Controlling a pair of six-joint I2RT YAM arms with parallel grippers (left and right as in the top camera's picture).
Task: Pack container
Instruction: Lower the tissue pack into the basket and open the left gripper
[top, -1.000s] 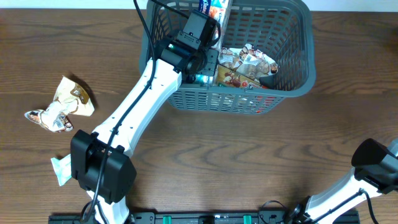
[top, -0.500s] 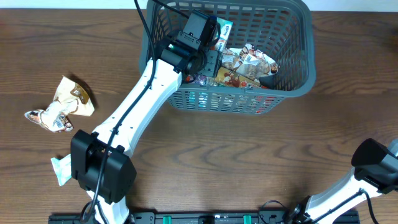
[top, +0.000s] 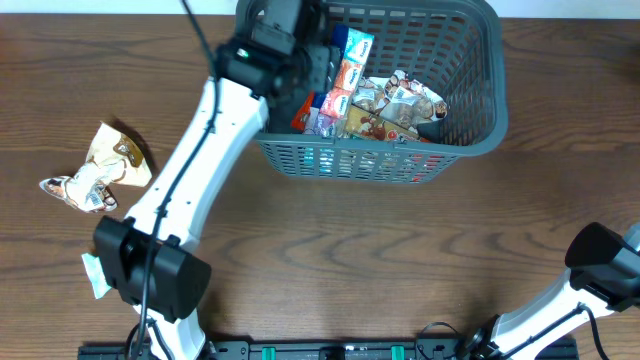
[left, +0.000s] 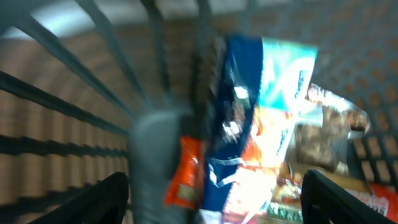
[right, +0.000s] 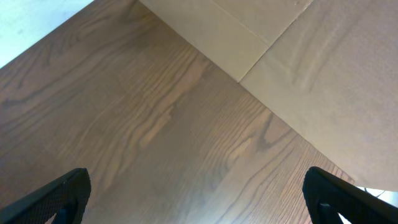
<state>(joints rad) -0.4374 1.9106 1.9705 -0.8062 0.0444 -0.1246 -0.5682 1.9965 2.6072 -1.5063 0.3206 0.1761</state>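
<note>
Overhead view: the container (top: 400, 160) is sitting at the far middle of the table (top: 330, 260), holding a heap of snack packets (top: 390, 105), with a blue-and-teal packet (top: 352, 50) lying at their left. The left gripper (top: 318, 66) is hovering inside the container's left end, jaws wide, gripping nothing. The right gripper (right: 202, 199) is hanging wide-jawed over the tabletop. Crumpled packets (top: 100, 170) are lying at the left.

Even, bright overhead light, soft shadows — left wrist view smeared, probably by motion.
</note>
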